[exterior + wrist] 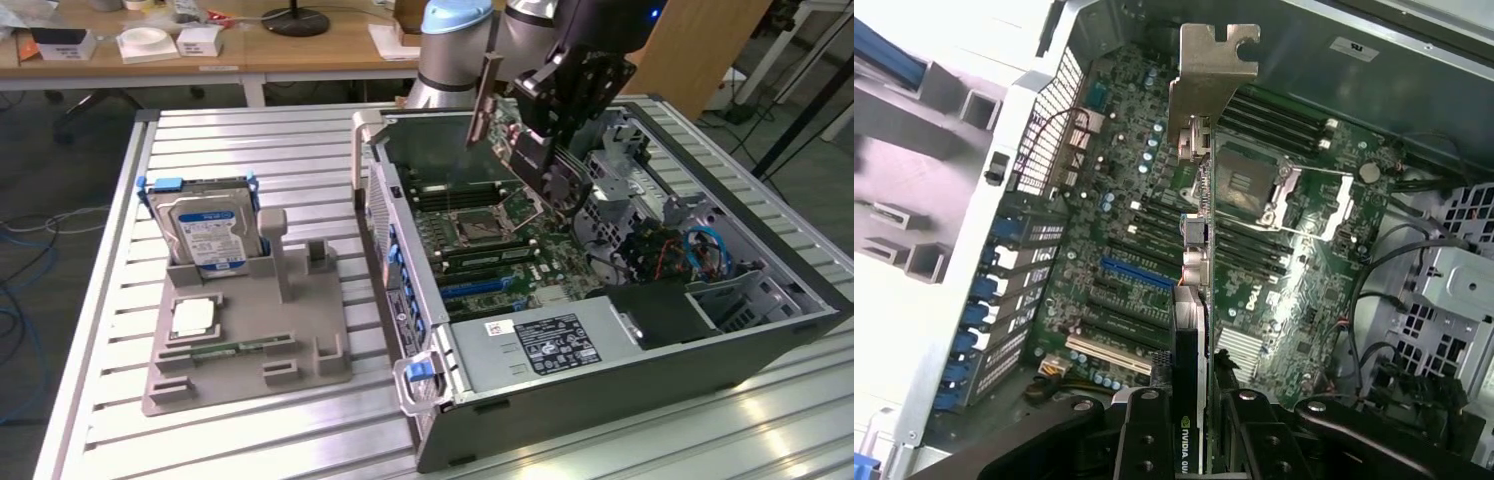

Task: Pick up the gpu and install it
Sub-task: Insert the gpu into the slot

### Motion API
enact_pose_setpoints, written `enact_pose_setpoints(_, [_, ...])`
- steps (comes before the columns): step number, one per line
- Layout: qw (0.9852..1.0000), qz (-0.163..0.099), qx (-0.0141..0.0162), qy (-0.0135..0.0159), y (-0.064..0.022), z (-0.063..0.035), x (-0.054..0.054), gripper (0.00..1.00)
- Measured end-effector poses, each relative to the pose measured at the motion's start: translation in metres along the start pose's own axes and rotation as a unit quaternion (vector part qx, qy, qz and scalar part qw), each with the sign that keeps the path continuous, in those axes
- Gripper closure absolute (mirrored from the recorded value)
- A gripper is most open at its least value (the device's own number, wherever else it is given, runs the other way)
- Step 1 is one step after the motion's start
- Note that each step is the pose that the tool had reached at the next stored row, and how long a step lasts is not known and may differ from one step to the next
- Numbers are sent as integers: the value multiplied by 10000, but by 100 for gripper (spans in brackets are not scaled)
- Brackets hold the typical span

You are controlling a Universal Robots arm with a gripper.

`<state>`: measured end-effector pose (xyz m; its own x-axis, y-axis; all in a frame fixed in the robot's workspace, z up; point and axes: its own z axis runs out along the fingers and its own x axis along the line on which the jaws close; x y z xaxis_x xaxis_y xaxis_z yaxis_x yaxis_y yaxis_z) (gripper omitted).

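Gripper, a black two-finger clamp, is pinched tight on the gpu, a thin dark card with a silvery metal bracket. It's held in the air over the green motherboard and its long blue slot, inside the open grey tower case. My worry: the card looks tilted, so pressing down could miss the slot or snag the bracket on the case wall.

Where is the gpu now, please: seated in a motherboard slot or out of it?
Out: the gripper holds the gpu edge-on above the motherboard, clear of the slots.
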<state>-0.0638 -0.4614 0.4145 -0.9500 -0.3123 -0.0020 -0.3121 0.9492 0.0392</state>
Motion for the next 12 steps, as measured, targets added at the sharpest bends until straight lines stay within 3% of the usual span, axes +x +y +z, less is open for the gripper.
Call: enact_pose_setpoints(12, [9998, -197, -1, 8, 0, 0, 0, 74])
